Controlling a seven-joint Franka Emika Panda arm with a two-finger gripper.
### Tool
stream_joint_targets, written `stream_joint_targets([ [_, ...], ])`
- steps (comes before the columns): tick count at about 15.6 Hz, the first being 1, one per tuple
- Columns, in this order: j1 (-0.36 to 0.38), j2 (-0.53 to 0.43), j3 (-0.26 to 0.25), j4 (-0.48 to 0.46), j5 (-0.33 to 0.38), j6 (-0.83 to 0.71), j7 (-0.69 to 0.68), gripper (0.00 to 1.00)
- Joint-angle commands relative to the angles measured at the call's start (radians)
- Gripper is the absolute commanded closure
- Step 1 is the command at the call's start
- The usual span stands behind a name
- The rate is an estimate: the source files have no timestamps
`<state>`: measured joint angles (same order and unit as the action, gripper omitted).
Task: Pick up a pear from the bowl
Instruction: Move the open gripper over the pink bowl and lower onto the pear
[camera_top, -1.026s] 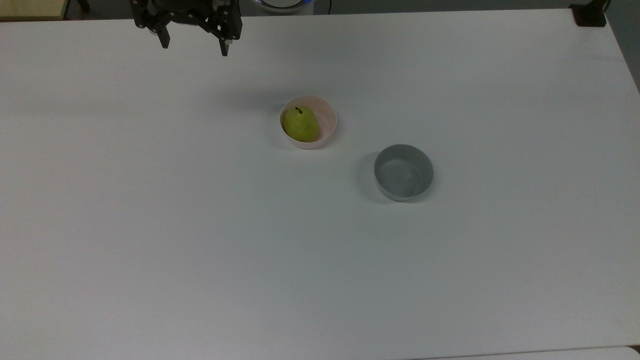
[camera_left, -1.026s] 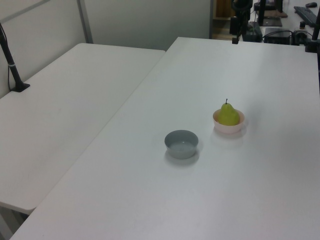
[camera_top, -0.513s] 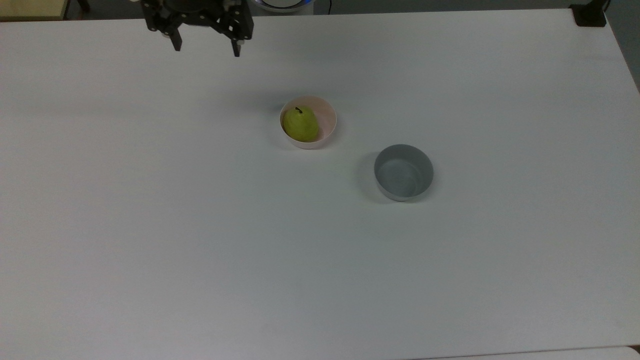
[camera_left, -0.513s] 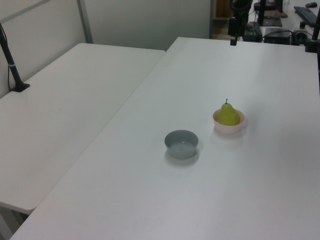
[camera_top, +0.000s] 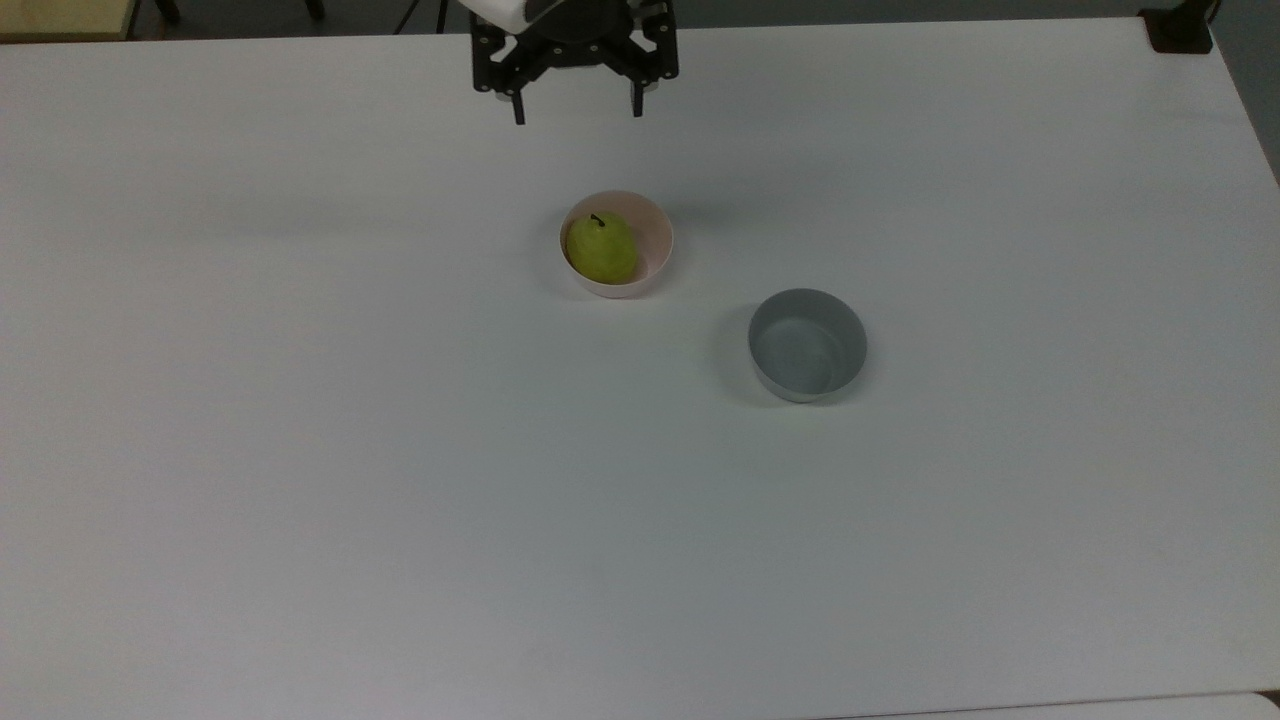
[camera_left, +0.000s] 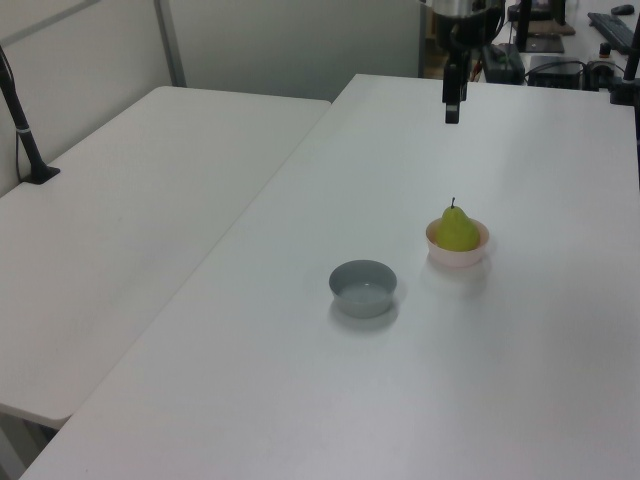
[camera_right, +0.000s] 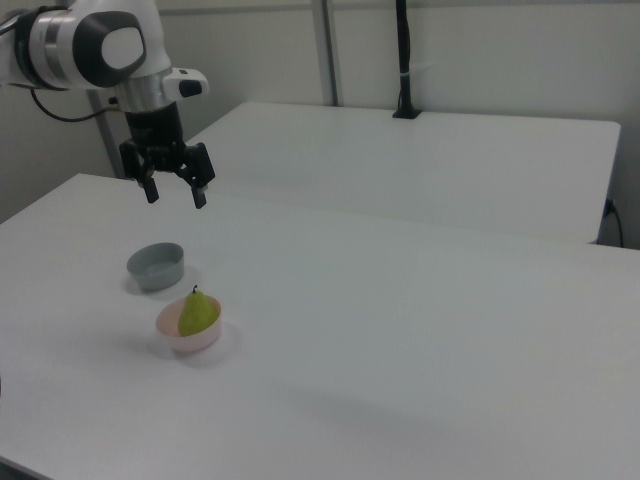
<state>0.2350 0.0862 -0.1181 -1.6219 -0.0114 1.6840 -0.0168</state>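
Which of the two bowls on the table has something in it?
The pale pink bowl: a yellow-green pear sits inside it. The grey bowl, to its lower right in the top view, is empty.

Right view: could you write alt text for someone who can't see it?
A robot arm's open gripper hangs above a white table, empty. Below it, a yellow-green pear sits in a pink bowl, beside a grey bowl.

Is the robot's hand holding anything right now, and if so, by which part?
Nothing is held. The hand hangs open and empty above the white table, apart from the small yellow-green pear, which sits in the pale pink round bowl.
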Motion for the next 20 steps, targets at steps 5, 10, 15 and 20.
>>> stream_joint_targets([
  [5, 0.036, 0.079, -0.032, -0.024, -0.004, -0.012, -0.064, 0.0],
  [10, 0.046, 0.136, -0.028, -0.093, -0.062, -0.009, -0.095, 0.0],
  [15, 0.067, 0.19, -0.028, -0.13, -0.093, 0.031, -0.097, 0.0],
  [20, 0.092, 0.242, -0.028, -0.138, -0.096, 0.069, -0.094, 0.02],
])
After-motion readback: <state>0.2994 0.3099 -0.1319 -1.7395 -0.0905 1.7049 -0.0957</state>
